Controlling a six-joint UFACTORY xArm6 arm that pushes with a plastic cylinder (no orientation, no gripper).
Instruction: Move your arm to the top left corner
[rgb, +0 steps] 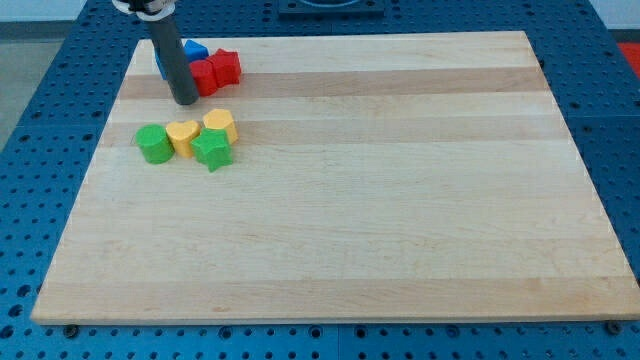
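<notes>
Nearest the camera: bare pale wooden board (330, 250), its bottom edge running across the view's bottom, empty of blocks.

Straight dark rod, rigid, with my tip (186, 102) resting on the board near the top left corner, just short of it. No claw fitted, so nothing to spread, press together or pinch; only a blunt end for pushing, nothing to take hold of.

Touching or just beside the tip on the view's right: two red blocks (216, 71), shapes unclear, and a blue block (193, 49) partly hidden behind the rod. Probably light and quick to slide at any nudge.

Below the tip, toward the left edge: green cylinder (152, 144), yellow heart-like block (183, 136), yellow hexagonal block, green star-like block (212, 151), clustered and touching.
</notes>
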